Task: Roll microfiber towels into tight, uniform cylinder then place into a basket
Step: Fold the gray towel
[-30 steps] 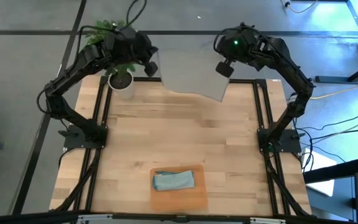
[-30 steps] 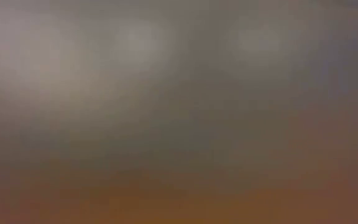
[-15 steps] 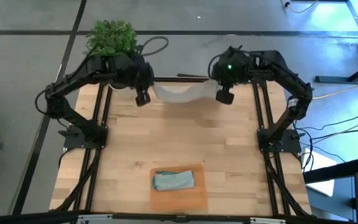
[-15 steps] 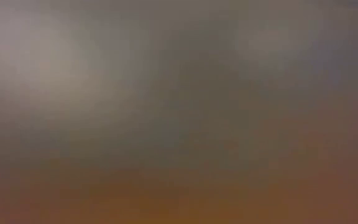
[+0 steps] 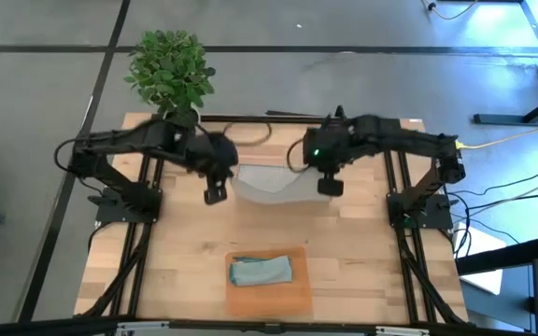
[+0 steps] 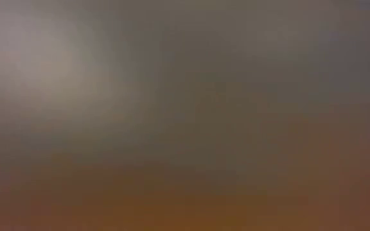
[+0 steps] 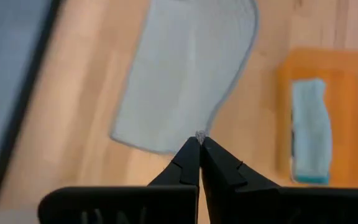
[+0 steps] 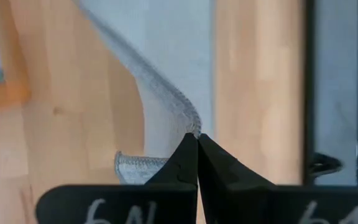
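One towel is done: the blue towel (image 5: 261,271) lies rolled in the basket (image 5: 269,297). The grey towel (image 5: 267,183) is still unrolled, well beyond the basket toward the plant (image 5: 170,67). The left hand (image 5: 215,194) and right hand (image 5: 330,186) each pinch a corner of it, holding its near edge above the table (image 5: 194,243). Rolling and placing it remain.

Both arms reach inward over the table's far half; left gripper (image 5: 215,193) and right gripper (image 5: 330,186) apparently pinched closed.
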`<state>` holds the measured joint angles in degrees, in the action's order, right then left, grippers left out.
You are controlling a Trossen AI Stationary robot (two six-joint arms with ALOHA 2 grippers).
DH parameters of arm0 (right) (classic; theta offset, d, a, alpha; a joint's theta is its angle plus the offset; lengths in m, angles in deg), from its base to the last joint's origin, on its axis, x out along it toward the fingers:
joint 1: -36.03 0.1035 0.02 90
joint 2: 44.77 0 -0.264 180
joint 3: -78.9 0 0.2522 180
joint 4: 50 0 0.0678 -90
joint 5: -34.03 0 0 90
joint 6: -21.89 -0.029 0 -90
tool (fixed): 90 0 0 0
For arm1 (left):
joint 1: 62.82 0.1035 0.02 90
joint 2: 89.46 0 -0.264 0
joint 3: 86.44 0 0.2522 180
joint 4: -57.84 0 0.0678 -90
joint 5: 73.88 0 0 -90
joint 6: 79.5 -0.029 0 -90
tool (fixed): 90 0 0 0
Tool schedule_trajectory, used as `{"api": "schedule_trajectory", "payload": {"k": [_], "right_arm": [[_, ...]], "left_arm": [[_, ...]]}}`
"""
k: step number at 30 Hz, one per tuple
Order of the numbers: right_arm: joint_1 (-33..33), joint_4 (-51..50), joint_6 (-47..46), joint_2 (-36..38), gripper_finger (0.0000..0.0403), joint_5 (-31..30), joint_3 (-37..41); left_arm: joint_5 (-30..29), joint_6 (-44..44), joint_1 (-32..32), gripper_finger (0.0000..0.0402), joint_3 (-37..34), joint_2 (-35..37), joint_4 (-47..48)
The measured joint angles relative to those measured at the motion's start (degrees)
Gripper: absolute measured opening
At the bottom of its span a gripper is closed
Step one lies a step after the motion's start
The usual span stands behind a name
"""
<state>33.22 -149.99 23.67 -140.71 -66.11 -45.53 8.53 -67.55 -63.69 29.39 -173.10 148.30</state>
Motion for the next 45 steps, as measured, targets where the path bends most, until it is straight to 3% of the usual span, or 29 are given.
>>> {"api": "schedule_trajectory", "payload": {"k": [9, 15, 23, 27, 32, 37, 45], "right_arm": [[5.52, 5.19, -6.93, 0.03, 0.0000, 4.32, 17.42], [8.11, 17.70, -10.95, 0.04, 0.0000, 10.49, 28.91], [9.07, 22.48, -14.82, 0.02, 0.0000, 11.67, 36.09], [8.14, 22.44, -14.46, 0.02, 0.0000, 9.22, 37.21], [5.61, 22.44, -13.30, 0.02, 0.0000, 1.93, 38.38], [2.24, 25.08, -9.50, 0.03, 0.0000, 1.24, 41.33], [-1.76, 28.54, -6.73, 0.01, 0.0000, -6.00, 45.61]], "left_arm": [[0.82, 13.44, -7.90, 0.0000, -11.09, -0.07, -1.94], [4.46, 20.75, -10.84, 0.0000, -18.66, -0.07, -9.31], [6.61, 26.14, -11.62, 0.0000, -28.73, -0.07, -17.07], [2.32, 26.92, -10.07, 0.0000, -30.39, -0.08, -16.83], [-4.53, 26.08, -6.57, 0.0000, -30.44, -0.07, -16.52], [-8.75, 22.56, -2.31, 0.0000, -30.44, -0.83, -16.45], [-10.19, 19.02, 3.35, 0.0000, -34.14, -2.95, -22.05]]}}
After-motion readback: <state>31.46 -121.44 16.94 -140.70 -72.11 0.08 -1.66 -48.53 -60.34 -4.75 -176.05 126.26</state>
